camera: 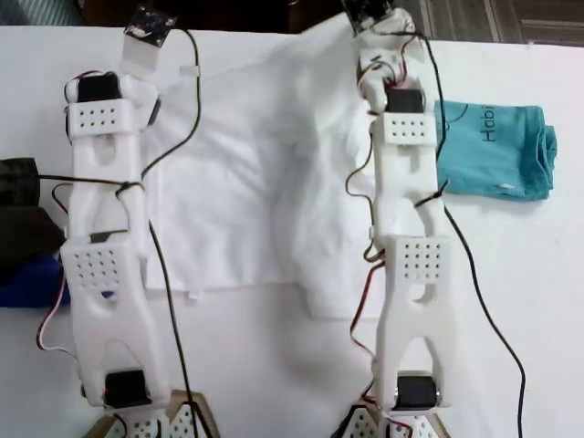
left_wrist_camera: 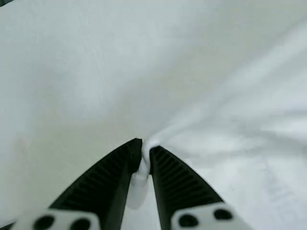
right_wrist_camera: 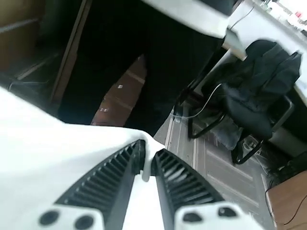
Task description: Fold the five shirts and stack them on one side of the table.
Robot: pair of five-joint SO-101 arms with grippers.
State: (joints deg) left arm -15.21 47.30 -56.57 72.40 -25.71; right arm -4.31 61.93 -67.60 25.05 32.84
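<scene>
**Left tool** [left_wrist_camera: 142, 153]: jaws clamped on a pinched ridge of the white shirt [left_wrist_camera: 201, 72], with cloth bunched between the tips.

**Right tool** [right_wrist_camera: 146, 160]: likewise closed on a thin edge of the same shirt, at the far rim of the table [camera: 274, 365]. Floor and a chair [right_wrist_camera: 259, 105] show beyond.

From both tools the shirt spreads back toward the arm bases and lies between the two arms. The held edge runs across the table from one tool to the other. The next fold probably turns on drawing this far edge toward the bases, and neither arm is better placed for it.

A folded teal shirt [camera: 493, 151] lies beside the right arm. Dark clothes [camera: 23, 228] lie at the left side.
</scene>
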